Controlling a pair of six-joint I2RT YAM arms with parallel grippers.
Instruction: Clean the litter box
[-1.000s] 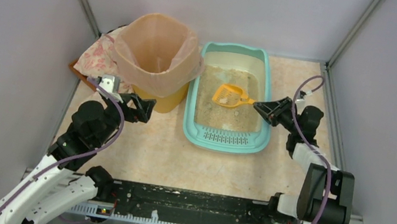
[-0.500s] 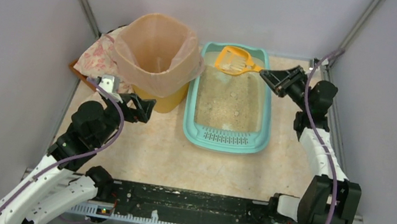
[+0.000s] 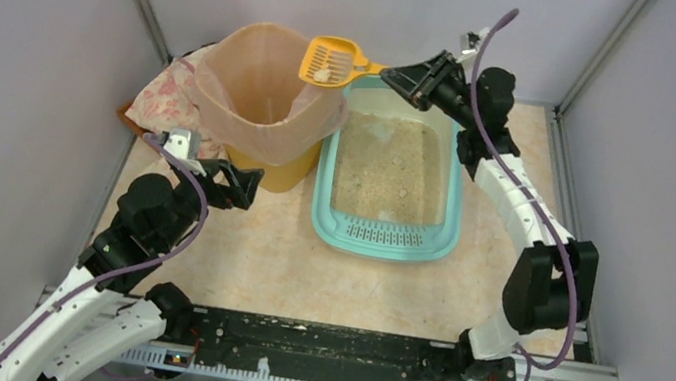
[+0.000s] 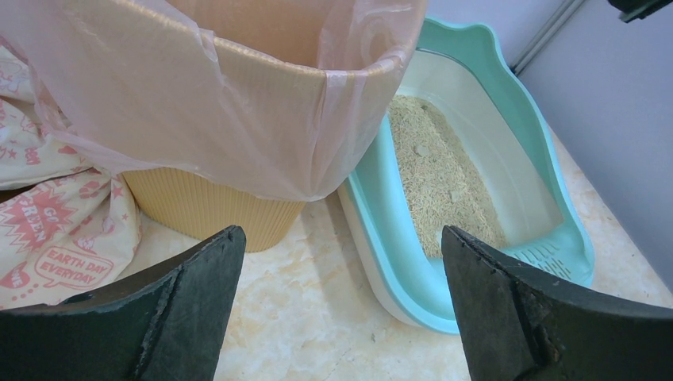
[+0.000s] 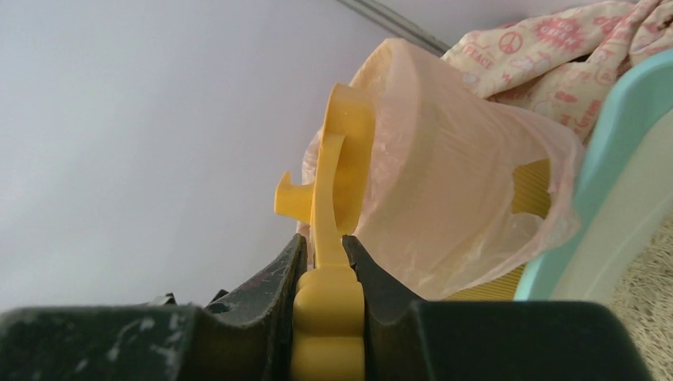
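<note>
The right gripper [image 3: 394, 75], clamping the scoop [image 3: 329, 58], is holding a clump [image 3: 322, 75] barely over the bin [image 3: 268, 89] rim, risking a spill outside if tipped here; the left gripper [image 3: 251, 188] is gaping idle.

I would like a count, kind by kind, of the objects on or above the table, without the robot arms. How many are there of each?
Litter box: 1
Lined bin: 1
Scoop: 1
Printed cloth: 1
Brown tray: 1
Total: 5

Left arm [image 3: 149, 213] and right arm [image 3: 514, 202]: black joints, white links.
A thin purple cable [image 3: 490, 36] follows each; the left gripper [image 4: 341, 238] has scuffed matte black fingers [image 4: 174, 309].
</note>
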